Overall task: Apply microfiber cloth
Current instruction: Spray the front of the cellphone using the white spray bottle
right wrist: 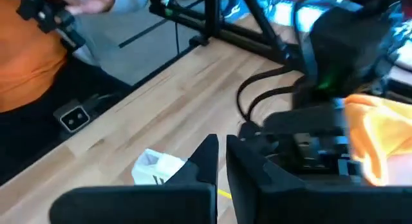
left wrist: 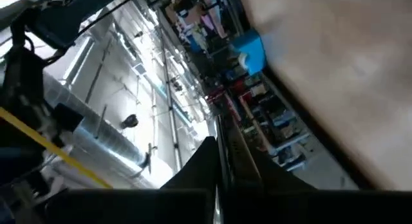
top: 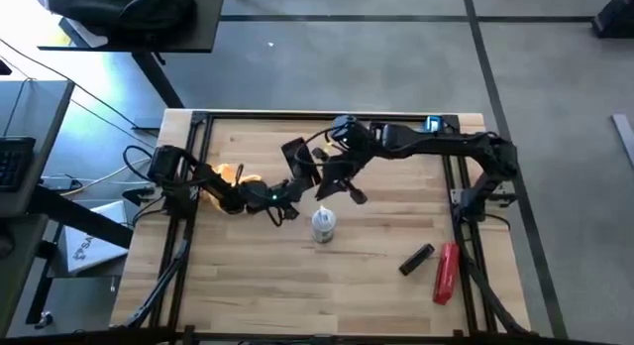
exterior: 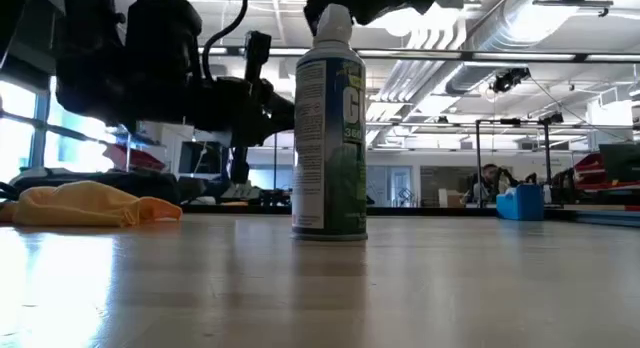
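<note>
Low view: soft, crumpled microfiber cloth (exterior: 85,204).

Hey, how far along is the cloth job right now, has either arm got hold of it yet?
Nothing looks done yet. The microfiber cloth lies crumpled on the table's left side, beneath the left arm, ungripped. In hand: both arms meet mid-table near the spray can; the left claw and right claw look shut and empty. Left: picking up the cloth and wiping with it.

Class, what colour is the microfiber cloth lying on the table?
Orange-yellow; the microfiber cloth shows best in the low view.
</note>
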`<action>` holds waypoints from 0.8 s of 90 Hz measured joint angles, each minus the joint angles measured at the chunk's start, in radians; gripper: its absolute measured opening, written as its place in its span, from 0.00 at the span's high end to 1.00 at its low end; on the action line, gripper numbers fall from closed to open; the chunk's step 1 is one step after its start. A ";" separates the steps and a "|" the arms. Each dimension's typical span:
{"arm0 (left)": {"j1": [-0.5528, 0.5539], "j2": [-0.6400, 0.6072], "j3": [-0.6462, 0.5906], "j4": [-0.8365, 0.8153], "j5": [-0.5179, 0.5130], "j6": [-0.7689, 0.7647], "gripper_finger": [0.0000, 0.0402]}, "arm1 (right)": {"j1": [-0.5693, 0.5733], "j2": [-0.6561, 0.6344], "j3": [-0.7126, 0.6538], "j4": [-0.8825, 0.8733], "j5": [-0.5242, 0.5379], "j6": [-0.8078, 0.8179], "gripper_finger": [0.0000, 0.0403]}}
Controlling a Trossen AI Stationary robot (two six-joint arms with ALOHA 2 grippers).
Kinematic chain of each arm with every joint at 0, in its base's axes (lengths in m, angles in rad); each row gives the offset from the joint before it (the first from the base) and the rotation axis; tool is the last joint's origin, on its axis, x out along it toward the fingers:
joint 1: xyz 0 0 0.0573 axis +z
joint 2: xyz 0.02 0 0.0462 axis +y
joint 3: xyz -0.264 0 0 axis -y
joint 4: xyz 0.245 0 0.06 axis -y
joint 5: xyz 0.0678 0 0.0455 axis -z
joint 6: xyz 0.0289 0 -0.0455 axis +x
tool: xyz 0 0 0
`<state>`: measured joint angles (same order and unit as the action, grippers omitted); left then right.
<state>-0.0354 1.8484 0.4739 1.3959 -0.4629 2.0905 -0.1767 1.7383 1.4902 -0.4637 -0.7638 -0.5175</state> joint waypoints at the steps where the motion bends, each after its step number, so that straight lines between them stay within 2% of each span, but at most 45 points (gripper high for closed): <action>1: 0.001 0.000 0.000 0.002 0.001 0.002 0.98 | 0.001 0.001 0.000 -0.002 0.000 -0.002 1.00; 19: -0.017 0.000 0.000 0.002 0.037 0.005 0.98 | 0.003 0.018 0.000 -0.069 -0.002 -0.036 1.00; 38: -0.027 0.000 0.000 -0.007 0.041 -0.011 0.98 | -0.009 0.016 0.000 -0.072 -0.001 -0.040 1.00; 72: -0.009 0.000 0.000 -0.006 0.106 -0.002 0.98 | -0.013 0.030 0.000 -0.113 0.010 -0.051 1.00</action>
<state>-0.0445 1.8484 0.4740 1.3895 -0.3566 2.0884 -0.1898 1.7681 1.4904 -0.5766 -0.7540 -0.5688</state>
